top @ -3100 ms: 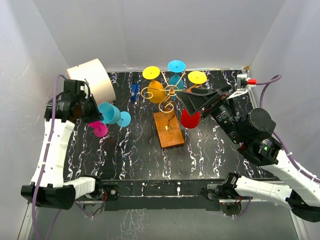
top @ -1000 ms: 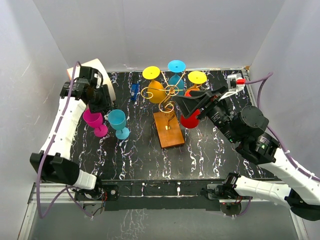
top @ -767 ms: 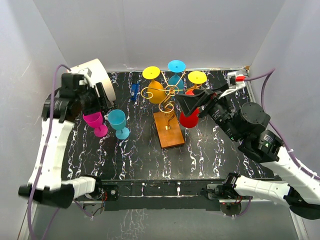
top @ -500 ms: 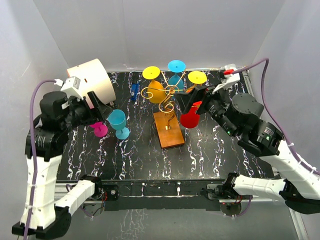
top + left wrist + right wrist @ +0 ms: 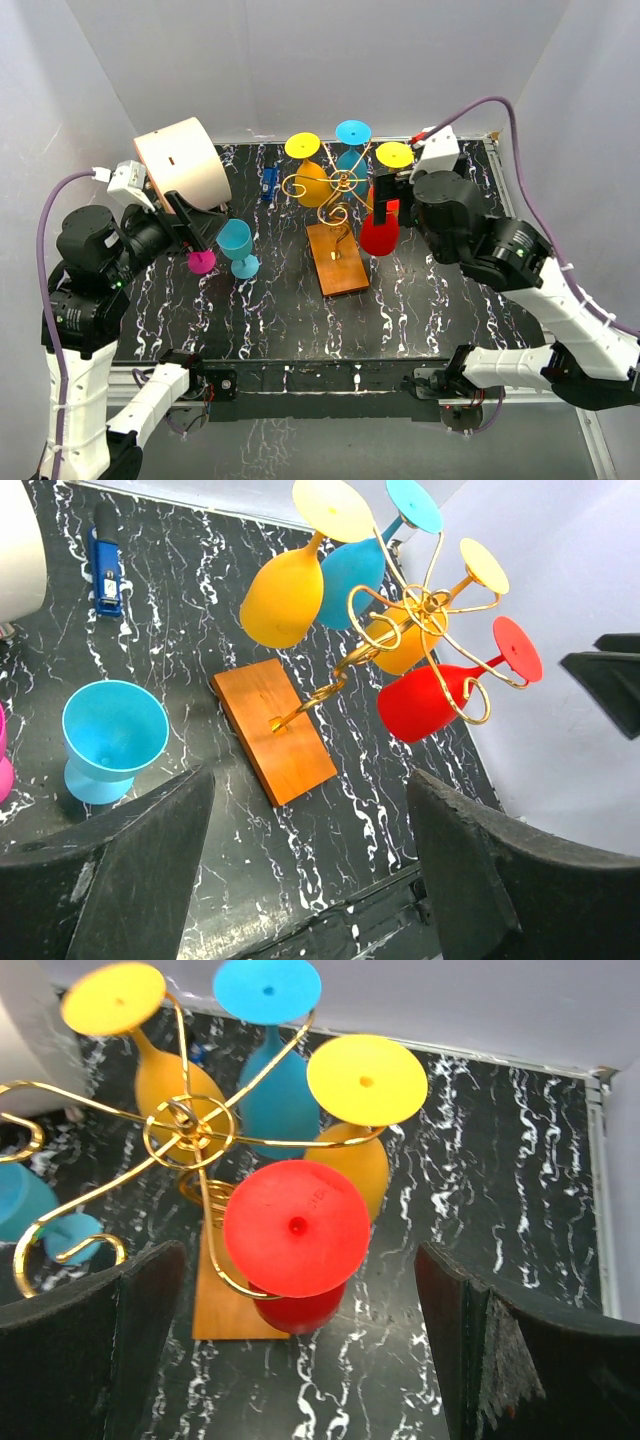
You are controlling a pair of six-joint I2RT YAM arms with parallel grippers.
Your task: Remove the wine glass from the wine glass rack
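A robotics lab test cell is indicated. A black marbled worktop [image 5: 285, 315] is boxed in by plain white panel walls [image 5: 420, 60]. The left arm [image 5: 75, 390] and right arm [image 5: 575, 320] are bolted side by side to a mounting rail [image 5: 320, 378] at the near edge, and a purple cable [image 5: 480, 102] is run to each wrist.

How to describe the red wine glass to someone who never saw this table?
Find the gold wire rack on its wooden base, mid-table. Four glasses hang upside down from it. The wine glass on its right side is the only red one.
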